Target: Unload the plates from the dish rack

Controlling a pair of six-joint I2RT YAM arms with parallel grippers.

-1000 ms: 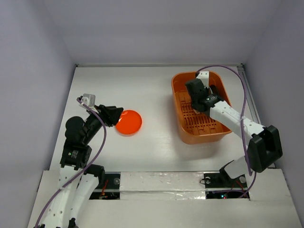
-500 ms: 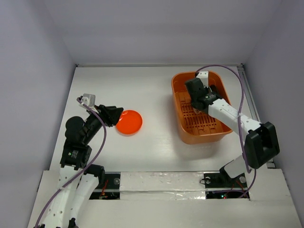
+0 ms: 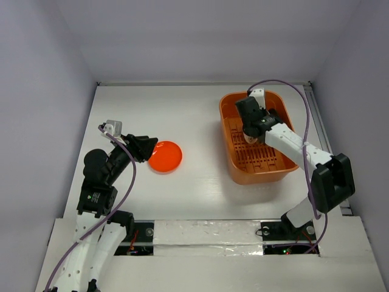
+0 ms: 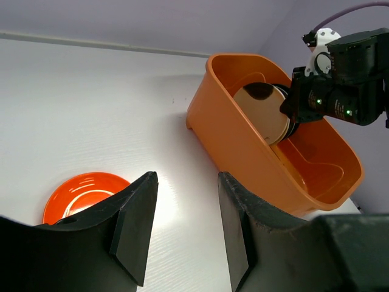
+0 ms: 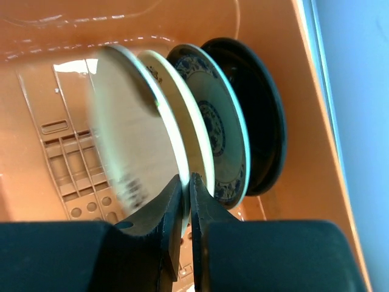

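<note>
Left pincer hovers over the white tabletop with its jaws parted partway and nothing between them. Just to its right, a small round glossy orange plate lies flat on the table, close to the fingertips but not touching them.

Further right stands the orange rectangular plastic dish rack, a tub with rounded corners and a slotted, ribbed floor, well apart from the orange plate. Four plates stand on edge inside it, packed one against the next. In the right wrist view, from left to right, they are:

- a round cream-beige plate, blurred;
- a second cream plate;
- a white plate with a blue pattern;
- a black plate, nearest the tub's side wall.

The right pincer reaches down into the rack. Its two fingers are drawn almost together, pinching the lower rim of the blurred cream-beige plate at the left end of the row. The left wrist view shows that plate's pale face with a dark patch, tilted against the black body of the right pincer.
</note>
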